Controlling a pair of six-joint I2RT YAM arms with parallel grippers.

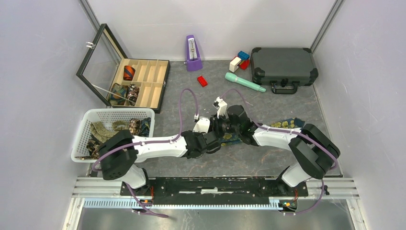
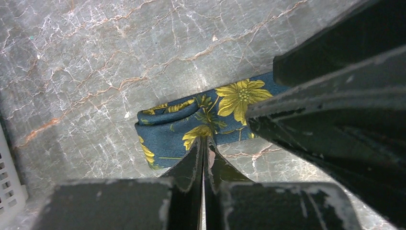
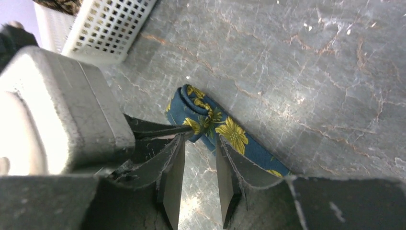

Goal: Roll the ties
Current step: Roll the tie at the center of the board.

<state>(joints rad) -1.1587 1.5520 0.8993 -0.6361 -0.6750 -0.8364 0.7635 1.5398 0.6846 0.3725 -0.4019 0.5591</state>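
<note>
From above, both arms meet mid-table point(image 1: 191, 163) over a blue flowered tie point(image 1: 286, 123). It lies flat, with its long tail running off to the right. The left gripper point(image 1: 219, 138) and right gripper point(image 1: 231, 130) crowd its left end, and I can't tell how the jaws stand from up here. The box point(image 1: 162, 81) at the back left holds what look like 3 rolls point(image 1: 129, 73) in its compartments. The basket point(image 1: 115, 113) beside it has loose ties point(image 1: 103, 130) heaped inside. I'd judge that a few are done, this 1 is barely begun, and a heap is left.

The left wrist camera shows that gripper's fingers point(image 2: 191, 160) pressed tight together, their tips nipping the near edge of the tie's point(image 2: 167, 134) turned-over end. I see about 1 fold, not yet a coil.

The right wrist camera shows the right gripper's point(image 3: 201, 143) jaws spread partway with part of the tie showing between their tips. The tie point(image 3: 233, 136) runs just beside 1 finger. The left gripper point(image 3: 186, 128) reaches in from the left and pinches the folded end.
</note>
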